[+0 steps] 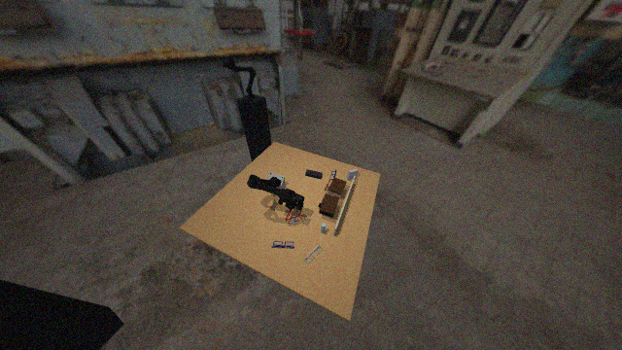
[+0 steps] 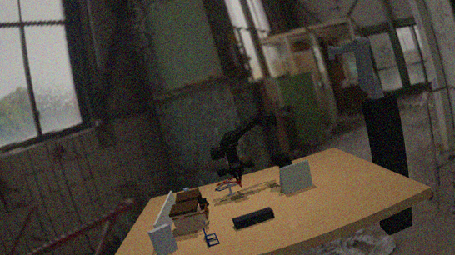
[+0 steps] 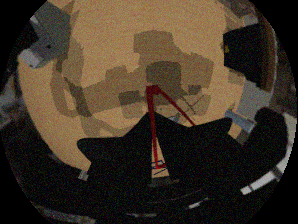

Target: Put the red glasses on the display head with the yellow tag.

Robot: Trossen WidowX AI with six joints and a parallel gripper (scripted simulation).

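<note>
Nearest in the top view, toward the front corner of the wooden surface point(image 1: 340, 297) point(image 2: 324, 219), a pair of grey glasses point(image 1: 313, 254) lies at a slant. Navy glasses point(image 1: 283, 244) lie near them, to the left. Beyond stands a small light-blue cup point(image 1: 323, 227) point(image 2: 186, 189) point(image 3: 240, 121), just beside the end of a long white bar point(image 1: 346, 204) point(image 2: 164, 210).

The red glasses point(image 1: 293, 217) point(image 2: 226, 183) point(image 3: 152, 107) are out over the surface, apart from both heads, with the jaws point(image 1: 296, 209) point(image 2: 239, 181) clamped on them. In the wrist view their red frame runs between the dark fingers and past the tips. The black arm point(image 1: 274, 187) point(image 2: 246, 130) reaches down to them.

To the right are two brown-topped heads, the nearer one point(image 1: 329, 205) point(image 2: 186, 207) and the farther one point(image 1: 336, 186) point(image 2: 188, 220), side by side along the bar. A yellow spot shows on a dark face in the wrist view; I cannot tell which head it belongs to. Dark-framed glasses point(image 1: 333, 175) point(image 2: 211, 239) sit just beside the farther head.

Farther back are a black case point(image 1: 314, 174) point(image 2: 253, 218) and a pale block point(image 1: 352, 175) point(image 2: 163, 240). Behind the surface rises a dark pillar point(image 1: 255, 123) point(image 2: 385, 137).
</note>
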